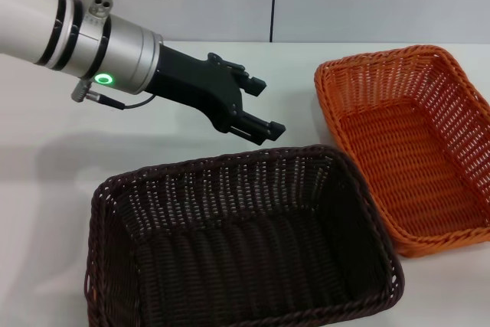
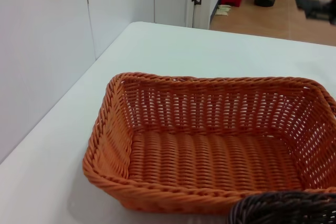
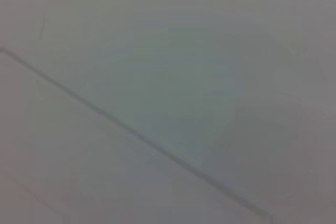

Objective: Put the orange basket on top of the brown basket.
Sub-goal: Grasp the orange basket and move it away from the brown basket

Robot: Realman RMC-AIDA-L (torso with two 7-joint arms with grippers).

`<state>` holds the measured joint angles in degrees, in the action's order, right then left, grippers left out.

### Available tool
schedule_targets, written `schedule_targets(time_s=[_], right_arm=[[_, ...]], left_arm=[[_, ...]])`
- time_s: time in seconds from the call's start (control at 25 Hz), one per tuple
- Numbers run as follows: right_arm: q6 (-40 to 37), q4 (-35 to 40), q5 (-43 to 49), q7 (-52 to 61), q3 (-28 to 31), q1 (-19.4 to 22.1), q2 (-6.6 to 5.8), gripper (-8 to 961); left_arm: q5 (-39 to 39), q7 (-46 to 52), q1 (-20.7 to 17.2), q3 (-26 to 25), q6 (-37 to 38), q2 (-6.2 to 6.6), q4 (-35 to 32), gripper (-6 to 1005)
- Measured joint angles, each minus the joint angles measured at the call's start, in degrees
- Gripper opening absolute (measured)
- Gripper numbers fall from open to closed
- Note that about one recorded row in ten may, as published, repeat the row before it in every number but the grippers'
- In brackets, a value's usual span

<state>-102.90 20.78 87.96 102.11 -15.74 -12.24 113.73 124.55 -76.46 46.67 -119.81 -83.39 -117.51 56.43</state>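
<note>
White counter (image 1: 69,174) carries both baskets side by side. Only the head view shows the brown basket (image 1: 237,243) whole, nearest the robot, its far right corner touching the orange basket (image 1: 406,143) beside it. From the left wrist, an open doorway and wooden floor appear beyond the orange basket. Left gripper (image 1: 256,109) hovers behind the brown basket's far rim, fingers spread, holding nothing, arm reaching in from the left. Right wrist view shows only a blank grey surface.

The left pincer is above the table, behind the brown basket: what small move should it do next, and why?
Probably it should move toward the orange basket and lower onto its near rim. The left pincer hangs open and empty above the table, short of that basket, which sits beside the brown basket, not on it. The right pincer is not visible.
</note>
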Motion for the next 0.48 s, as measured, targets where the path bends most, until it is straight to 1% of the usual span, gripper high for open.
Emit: schedule_targets(time_s=[0.12, 0.16, 0.2, 0.28, 0.32, 0.36, 0.4, 0.44, 0.48], right_arm=[[0.1, -0.1, 4.6, -0.8, 0.0, -2.3, 1.24, 660], [0.7, -0.1, 7.6, -1.5, 0.0, -4.1, 1.82, 660], [0.7, -0.1, 7.6, -1.5, 0.0, -4.1, 1.82, 660], [1.3, -0.2, 11.2, -2.0, 0.0, -5.7, 2.11, 660], [1.3, -0.2, 13.2, -2.0, 0.0, -6.5, 2.11, 660], [0.2, 0.2, 17.2, -2.0, 0.0, -7.3, 1.58, 660], [0.2, 0.2, 17.2, -2.0, 0.0, -7.3, 1.58, 660], [-0.6, 0.3, 18.7, -2.0, 0.0, -7.4, 1.18, 660], [-1.5, 0.3, 19.7, -1.9, 0.0, -7.3, 0.75, 660]], left_arm=[[0.1, -0.1, 0.7, 0.1, 0.3, 0.0, -0.9, 840], [0.4, -0.2, 1.3, 0.3, 0.7, -0.02, -1.6, 840], [0.4, -0.2, 1.3, 0.3, 0.7, -0.02, -1.6, 840], [0.6, -0.3, 1.6, 0.4, 1.0, -0.08, -2.0, 840], [0.6, -0.3, 1.6, 0.4, 1.0, -0.08, -2.0, 840], [0.6, -0.3, 1.6, 0.4, 1.0, -0.08, -2.0, 840], [0.6, -0.3, 1.6, 0.4, 1.0, -0.08, -2.0, 839], [0.6, -0.3, 1.6, 0.4, 1.0, -0.08, -2.0, 839], [0.7, -0.8, 2.1, 1.0, 2.1, -0.13, -3.4, 839]])
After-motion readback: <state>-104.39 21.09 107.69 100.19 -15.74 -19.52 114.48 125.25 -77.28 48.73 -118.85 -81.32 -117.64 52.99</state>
